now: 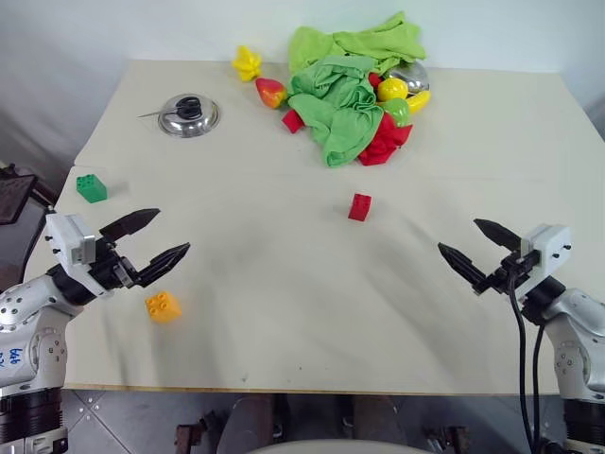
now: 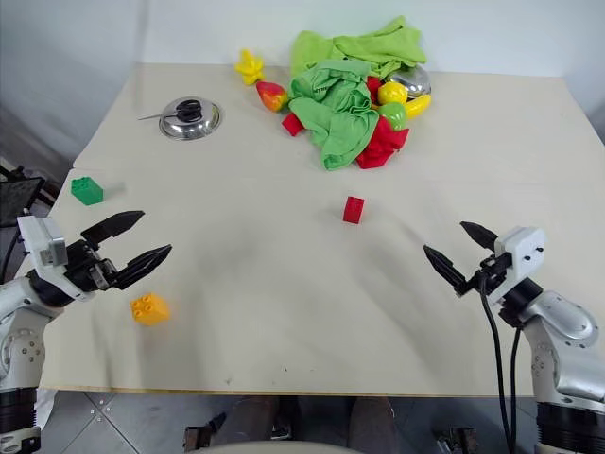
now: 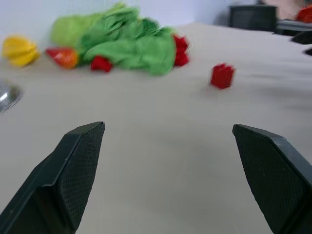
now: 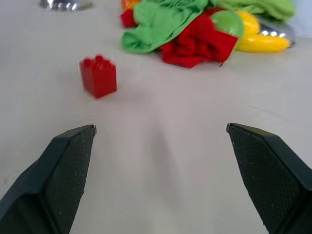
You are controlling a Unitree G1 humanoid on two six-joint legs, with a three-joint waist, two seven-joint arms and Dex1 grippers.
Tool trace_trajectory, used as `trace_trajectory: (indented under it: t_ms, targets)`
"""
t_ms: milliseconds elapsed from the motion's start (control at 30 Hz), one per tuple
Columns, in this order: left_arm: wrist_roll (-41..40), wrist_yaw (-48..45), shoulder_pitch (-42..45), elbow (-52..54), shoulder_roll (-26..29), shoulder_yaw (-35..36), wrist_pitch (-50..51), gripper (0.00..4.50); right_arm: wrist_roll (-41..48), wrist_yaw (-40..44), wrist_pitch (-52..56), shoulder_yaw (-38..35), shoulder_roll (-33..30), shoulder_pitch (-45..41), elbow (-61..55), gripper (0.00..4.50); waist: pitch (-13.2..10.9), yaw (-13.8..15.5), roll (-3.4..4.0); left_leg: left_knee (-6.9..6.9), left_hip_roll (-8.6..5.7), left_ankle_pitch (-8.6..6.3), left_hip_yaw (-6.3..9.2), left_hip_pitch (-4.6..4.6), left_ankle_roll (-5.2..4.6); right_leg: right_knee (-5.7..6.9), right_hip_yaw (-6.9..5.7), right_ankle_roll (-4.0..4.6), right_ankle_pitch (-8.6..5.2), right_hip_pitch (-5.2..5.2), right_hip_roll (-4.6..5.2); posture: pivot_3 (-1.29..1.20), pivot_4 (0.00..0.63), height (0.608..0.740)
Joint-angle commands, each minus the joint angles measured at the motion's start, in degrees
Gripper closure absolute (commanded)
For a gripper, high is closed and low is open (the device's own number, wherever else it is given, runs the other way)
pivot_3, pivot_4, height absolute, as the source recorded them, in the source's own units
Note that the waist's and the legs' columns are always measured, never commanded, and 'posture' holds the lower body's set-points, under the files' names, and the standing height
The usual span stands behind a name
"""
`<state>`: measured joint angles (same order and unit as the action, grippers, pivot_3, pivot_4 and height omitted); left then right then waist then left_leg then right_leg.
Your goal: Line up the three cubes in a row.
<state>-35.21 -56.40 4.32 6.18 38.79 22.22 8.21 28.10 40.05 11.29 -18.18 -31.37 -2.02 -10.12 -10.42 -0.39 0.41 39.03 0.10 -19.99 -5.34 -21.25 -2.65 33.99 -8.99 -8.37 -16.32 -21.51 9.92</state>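
Note:
Three studded cubes lie far apart on the beige table [image 1: 284,284]. The red cube [image 1: 359,206] stands near the middle. The green cube [image 1: 92,187] sits by the left edge. Near the front left lies the orange-yellow cube [image 1: 163,305]. My left gripper [image 1: 159,237] hovers open just above and behind the orange-yellow cube, pointing inward. At the right side my right gripper [image 1: 475,243] is open too, well right of the red cube [image 4: 98,76]. Neither holds anything.
At the back of the table lies a heap of green cloths [image 1: 345,80] over a red cloth, toy fruits and a metal bowl. A plain red block [image 1: 292,120] lies at its left. A steel lid [image 1: 189,115] sits back left, a yellow toy [image 1: 247,62] behind it.

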Motion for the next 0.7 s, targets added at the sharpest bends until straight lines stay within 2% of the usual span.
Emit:
trace_trajectory:
  t_ms: [33,233,400,533,700]
  targets:
    - [-1.46,-0.71,-0.24,4.71,0.62,-1.23,1.74,0.04,-0.47,-8.86,7.74,3.48,2.39,-2.20,-8.45,0.00,-0.01,-0.24,0.02,0.00,0.06,0.01,-0.03,0.01,0.03,0.01,0.03,0.00,0.00,-0.01,-0.05,0.00,0.150,0.740]
    - [-1.09,-1.59,-0.06,5.41,0.89,-2.37,3.15,0.04,-2.85,-22.66,21.25,10.79,9.89,-13.59,-8.82,0.00,-0.03,-0.26,0.06,0.02,0.12,0.04,-0.04,0.00,0.09,0.04,0.08,0.03,-0.02,-0.08,-0.14,0.00,0.150,0.740]
    - [-0.42,-2.07,0.12,4.86,0.80,-2.95,2.99,0.04,-5.23,-29.33,30.37,15.56,15.22,-23.30,-5.34,0.00,-0.06,-0.22,0.10,0.00,0.11,0.04,-0.02,-0.07,0.10,0.07,0.05,0.10,-0.05,-0.15,-0.15,0.00,0.150,0.740]
    - [0.09,-1.97,0.25,4.70,0.28,-3.18,2.45,0.04,-10.69,-34.19,32.36,18.91,18.21,-27.89,-0.56,0.00,-0.06,-0.11,0.10,-0.03,0.09,0.03,-0.01,-0.10,0.10,0.06,0.02,0.12,-0.07,-0.17,-0.17,0.00,0.150,0.740]
    - [0.29,-1.68,-0.23,5.26,-0.17,-3.33,1.89,0.04,-14.24,-38.90,34.26,19.48,22.14,-31.23,4.46,0.00,-0.06,-0.26,0.11,-0.03,0.07,0.03,-0.02,-0.13,0.10,0.05,0.03,0.12,-0.06,-0.20,-0.18,0.00,0.150,0.740]
